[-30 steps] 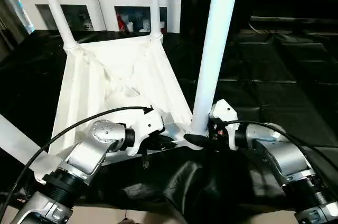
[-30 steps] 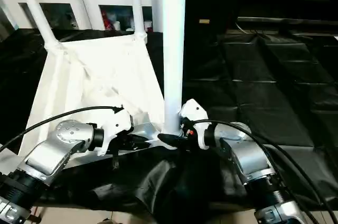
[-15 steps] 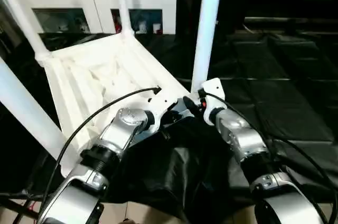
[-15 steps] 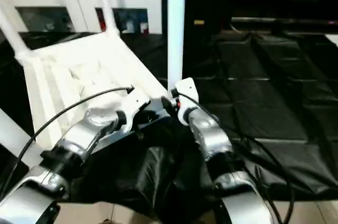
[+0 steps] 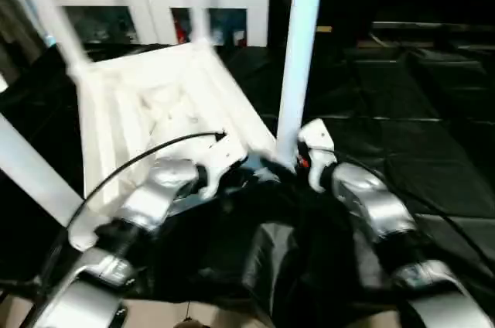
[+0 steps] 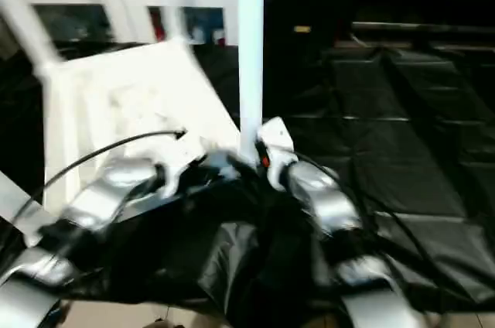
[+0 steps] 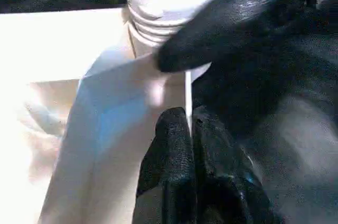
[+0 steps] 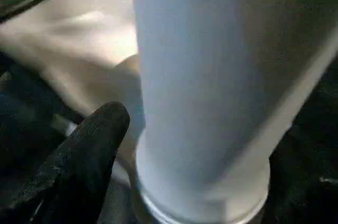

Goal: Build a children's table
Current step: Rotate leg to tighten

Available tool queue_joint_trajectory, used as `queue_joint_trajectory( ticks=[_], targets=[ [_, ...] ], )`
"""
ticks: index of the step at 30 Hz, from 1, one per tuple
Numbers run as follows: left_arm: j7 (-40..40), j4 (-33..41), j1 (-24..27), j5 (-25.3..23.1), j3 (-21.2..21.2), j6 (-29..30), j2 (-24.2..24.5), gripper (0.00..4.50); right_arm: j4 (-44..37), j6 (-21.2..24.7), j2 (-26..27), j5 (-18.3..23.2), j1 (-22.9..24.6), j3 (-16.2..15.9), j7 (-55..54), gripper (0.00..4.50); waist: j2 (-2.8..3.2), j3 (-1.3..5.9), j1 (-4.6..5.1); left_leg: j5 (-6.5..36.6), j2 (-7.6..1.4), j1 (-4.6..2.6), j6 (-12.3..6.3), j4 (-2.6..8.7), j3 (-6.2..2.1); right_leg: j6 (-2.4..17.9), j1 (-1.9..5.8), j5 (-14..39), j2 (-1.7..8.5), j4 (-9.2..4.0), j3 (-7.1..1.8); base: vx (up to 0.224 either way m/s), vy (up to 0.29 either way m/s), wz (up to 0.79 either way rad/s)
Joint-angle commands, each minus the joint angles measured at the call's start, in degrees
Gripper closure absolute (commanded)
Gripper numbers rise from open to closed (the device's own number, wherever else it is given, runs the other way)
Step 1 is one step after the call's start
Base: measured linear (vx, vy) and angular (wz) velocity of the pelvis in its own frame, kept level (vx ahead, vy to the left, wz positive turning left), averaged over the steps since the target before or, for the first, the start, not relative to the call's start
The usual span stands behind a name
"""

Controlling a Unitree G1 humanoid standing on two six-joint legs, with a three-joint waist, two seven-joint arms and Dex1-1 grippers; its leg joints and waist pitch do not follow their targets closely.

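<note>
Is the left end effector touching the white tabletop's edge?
Touching. In the left wrist view, the left end effector has its two black fingers pressed together on the thin rim of the tabletop below the leg.

Left arm: silver forearm climbs from about 7 o'clock toward the middle of the head views, a black cable arching over it.
Left gripper (image 7: 190, 129): black fingers (image 7: 171, 150) pressed together on a thin white edge of the children's table (image 5: 147, 104).
Right arm: silver forearm runs in from about 5 o'clock, wrist angled toward 11 o'clock.
Right gripper (image 5: 280, 167): sits at the foot of the near leg (image 5: 298, 57); one black finger (image 8: 79, 155) lies just beside the tube, whether it touches I cannot tell.
Both wrists: close together, nearly meeting at the near corner.
</note>
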State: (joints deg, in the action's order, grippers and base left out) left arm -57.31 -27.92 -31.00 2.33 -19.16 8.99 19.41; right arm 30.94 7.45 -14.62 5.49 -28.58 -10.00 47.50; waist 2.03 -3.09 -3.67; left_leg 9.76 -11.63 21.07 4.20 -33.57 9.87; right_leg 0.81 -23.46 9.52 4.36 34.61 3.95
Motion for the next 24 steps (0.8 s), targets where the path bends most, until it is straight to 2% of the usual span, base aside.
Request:
queue_joint_trajectory(
  ticks=[1, 2, 6, 11, 12, 15, 17, 19, 20, 24],
  targets=[
    [-4.9, 3.0, 0.4, 3.3, -1.0, -1.9, -0.2, 4.5, -3.6, 1.1, -1.8, 1.6, 0.7, -1.3, 5.5, 0.65, -0.51, 3.85, 0.0, 14.1, -1.26, -0.55, -2.91, 3.6, 0.12, 12.0, 3.05, 14.3, 3.07, -4.23, -2.4, 0.0, 0.0, 0.0],
    [-4.9, 3.0, 0.4, 3.3, -1.0, -1.9, -0.2, 4.5, -3.6, 1.1, -1.8, 1.6, 0.7, -1.3, 5.5, 0.65, -0.49, 3.78, -0.13, 15.0, -1.34, -0.74, -2.66, 3.65, 0.11, 11.8, 2.92, 15.6, 3.08, -4.35, -2.42, 0.0, 0.0, 0.0],
    [-8.3, 4.0, 1.1, 3.8, -1.1, -1.9, 1.5, 4.5, -7.0, 2.2, -5.0, 3.2, 2.0, -2.5, 10.9, 0.65, -0.47, 3.65, -0.1, 16.6, -1.25, -0.68, -2.02, 3.8, 0.01, 10.6, 2.92, 19.0, 3.13, -4.71, -2.46, 0.0, 0.0, 0.0],
    [-13.3, 5.0, 1.7, 4.7, -0.9, -1.4, 3.6, 4.5, -10.6, 4.0, -7.7, 4.5, 3.5, -3.0, 16.5, 0.65, -0.64, 3.8, -0.22, 14.5, -1.16, -0.35, -2.43, 3.67, -0.01, 10.5, 3.05, 17.5, 3.09, -4.43, -2.49, 0.0, 0.0, 0.0],
    [-13.8, 4.9, 1.7, 4.7, -0.7, -1.3, 3.7, 4.5, -11.2, 3.9, -8.0, 4.6, 3.8, -3.2, 17.4, 0.81, -0.62, 3.86, -0.26, 14.2, -1.2, -0.39, -2.52, 3.59, 0.04, 10.8, 2.99, 16.9, 3.14, -4.43, -2.51, 0.0, 0.0, 0.0],
    [-14.2, 5.0, 1.8, 4.7, -0.6, -1.2, 3.9, 4.5, -11.6, 4.4, -7.9, 4.7, 4.1, -3.5, 17.5, 0.91, -0.68, 3.86, -0.14, 14.1, -1.19, -0.32, -2.38, 3.61, -0.01, 11.1, 3.04, 16.9, 3.15, -4.37, -2.42, 0.0, 0.0, 0.0],
    [-14.4, 5.1, 1.8, 4.7, -0.6, -1.0, 4.0, 4.5, -11.6, 4.8, -7.7, 4.9, 4.1, -3.6, 17.3, 1.18, -0.63, 3.82, -0.11, 14.4, -1.17, -0.4, -2.3, 3.62, 0.0, 11.1, 2.97, 17.4, 3.13, -4.42, -2.43, 0.0, 0.0, 0.0],
    [-14.5, 5.2, 1.9, 4.7, -0.5, -0.9, 4.0, 4.5, -11.7, 5.2, -7.6, 5.1, 4.1, -3.8, 17.4, 1.18, -0.68, 3.85, -0.13, 14.1, -1.16, -0.38, -2.27, 3.61, -0.01, 11.0, 3.03, 17.3, 3.13, -4.41, -2.43, 0.0, 0.0, 0.0],
    [-14.4, 5.2, 1.9, 4.7, -0.4, -0.9, 3.9, 4.5, -11.8, 5.5, -7.5, 5.2, 4.2, -3.8, 17.4, 1.4, -0.65, 3.86, -0.14, 14.1, -1.19, -0.4, -2.21, 3.62, -0.03, 11.0, 3.03, 17.3, 3.14, -4.4, -2.42, 0.0, 0.0, 0.0],
    [-13.8, 4.8, 1.9, 4.9, 0.2, -1.0, 3.1, 4.5, -12.5, 6.4, -6.5, 5.4, 5.1, -3.7, 17.1, 1.62, -0.66, 3.83, -0.13, 14.0, -1.18, -0.37, -2.21, 3.63, -0.02, 10.8, 3.03, 17.4, 3.12, -4.41, -2.43, 0.0, 0.0, 0.0]
  ],
)
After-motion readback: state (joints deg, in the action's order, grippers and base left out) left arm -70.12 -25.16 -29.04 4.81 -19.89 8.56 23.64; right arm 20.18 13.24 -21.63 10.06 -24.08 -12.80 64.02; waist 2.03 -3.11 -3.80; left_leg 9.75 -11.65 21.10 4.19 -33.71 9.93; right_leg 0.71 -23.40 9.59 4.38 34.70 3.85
